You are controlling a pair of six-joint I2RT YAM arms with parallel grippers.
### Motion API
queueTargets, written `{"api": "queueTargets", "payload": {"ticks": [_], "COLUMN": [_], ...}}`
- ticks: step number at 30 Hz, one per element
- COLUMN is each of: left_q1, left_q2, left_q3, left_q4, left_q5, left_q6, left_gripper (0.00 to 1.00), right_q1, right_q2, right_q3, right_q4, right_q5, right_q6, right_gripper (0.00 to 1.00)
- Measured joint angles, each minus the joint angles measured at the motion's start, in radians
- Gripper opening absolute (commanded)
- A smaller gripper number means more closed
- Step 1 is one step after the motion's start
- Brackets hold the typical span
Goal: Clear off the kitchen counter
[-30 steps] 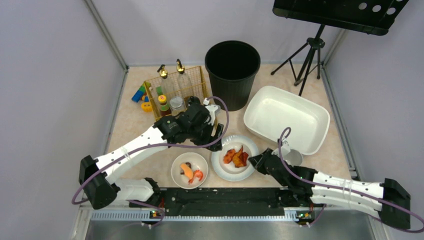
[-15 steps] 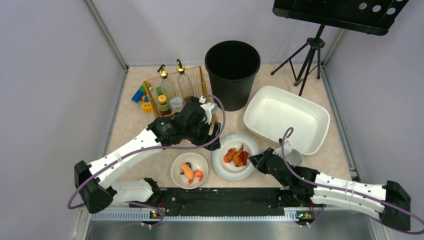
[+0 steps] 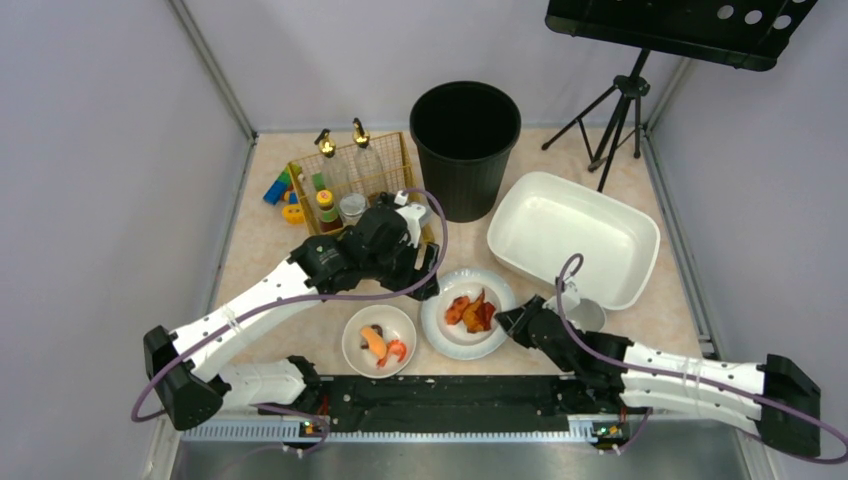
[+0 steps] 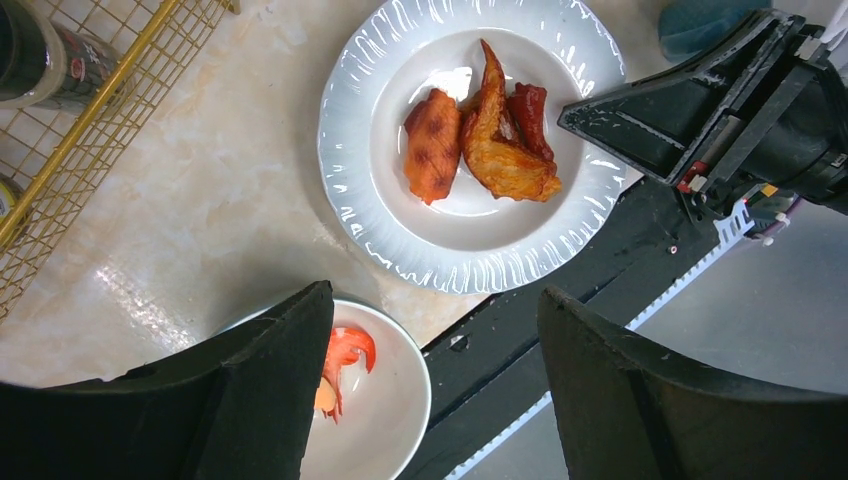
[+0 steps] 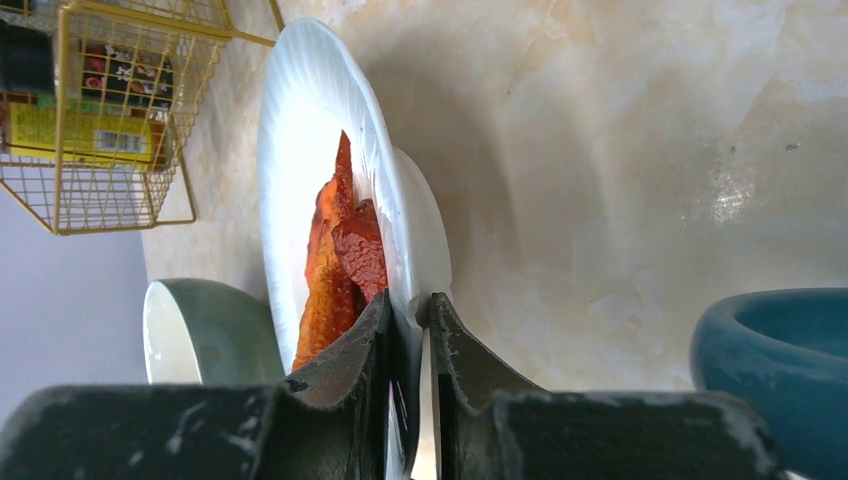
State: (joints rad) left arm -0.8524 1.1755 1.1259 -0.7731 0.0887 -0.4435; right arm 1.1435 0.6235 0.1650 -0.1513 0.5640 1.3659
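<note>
At the middle of the worktop (image 3: pixel 255 262), which fills the floor of the walled cell from the black front rail to the back wall, a white ribbed plate (image 3: pixel 441 326) carries browned chicken wing pieces (image 3: pixel 470 312). The right hand (image 5: pixel 410 308) reaches in from the right and pinches the plate's near-right rim, one finger over the top face and one under it, the jaws almost together with only the rim between them. Whether the plate's far edge rests on the worktop cannot be told.

The left hand (image 4: pixel 432 300) hangs above the plate's left side, its jaws spread wide and holding nothing. In its wrist view the plate lies between and beyond the two fingers, and a small white bowl (image 3: pixel 352 342) with shrimp pieces shows beside the left finger. That bowl stands just left of the plate, close but apart from it.

Behind the left hand a gold wire rack (image 3: pixel 392 165) holds bottles and jars, with coloured blocks (image 3: pixel 280 190) at its left. A black bin (image 3: pixel 465 140) stands at the back centre, and a white tub (image 3: pixel 570 235) to the right of it. A blue-grey bowl (image 5: pixel 770 370) sits just beside the right arm, near the tub's front corner.
</note>
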Motion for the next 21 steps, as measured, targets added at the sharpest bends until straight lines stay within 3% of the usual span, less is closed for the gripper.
{"api": "queueTargets", "payload": {"ticks": [13,21], "left_q1": [0.000,0.000], "left_q2": [0.000,0.000], "left_q3": [0.000,-0.003], "left_q4": [0.000,0.000], "left_q5": [-0.001,-0.004], "left_q6": [0.000,0.000], "left_gripper": [0.79,0.79], "right_q1": [0.000,0.000], "right_q2": [0.164,0.185], "right_q3": [-0.061,-0.087], "right_q4": [0.221,0.264], "right_q5": [-0.032,-0.042], "right_q6": [0.090,0.131], "right_gripper": [0.00,0.00]}}
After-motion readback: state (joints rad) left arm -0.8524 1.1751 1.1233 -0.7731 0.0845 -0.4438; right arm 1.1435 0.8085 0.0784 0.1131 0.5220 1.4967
